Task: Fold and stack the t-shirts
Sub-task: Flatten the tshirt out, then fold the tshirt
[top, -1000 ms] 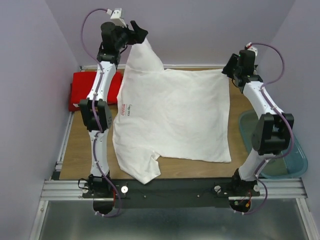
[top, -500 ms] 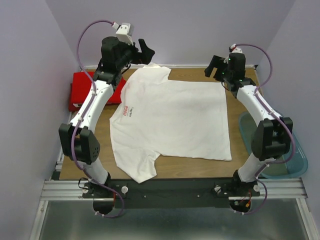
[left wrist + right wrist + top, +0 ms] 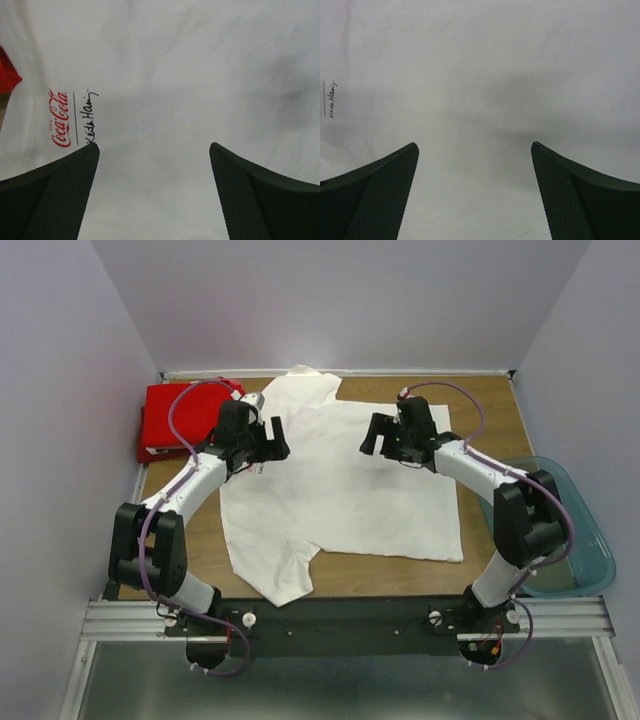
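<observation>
1. While both my arms lean in over the brown wooden surface (image 3: pixel 490 410), the white cloth t-shirt (image 3: pixel 340 500) lies spread flat across its middle. One sleeve points toward the far edge and the other toward the near edge.
2. My left tool (image 3: pixel 277 438) hangs over the left part of the white shirt. Its jaws stand wide apart with nothing between them.
3. From my left wrist I see a small red script logo (image 3: pixel 61 118) with a black signature beside it. It is printed on the cloth just outside my left-hand finger, and only plain white cloth shows in the gap.
4. My right tool (image 3: pixel 372 435) hangs over the far middle of the same shirt. Its jaws are just as wide and grip nothing, and below them is smooth white cloth with soft shadows.
5. Folded small, the plain bright red t-shirt (image 3: pixel 170 420) lies in the far left corner of the surface, just beside the white one. My left arm hides whether they touch.
6. At the right edge sits a translucent blue-tinted plastic tub (image 3: pixel 585 540), apart from both shirts.
</observation>
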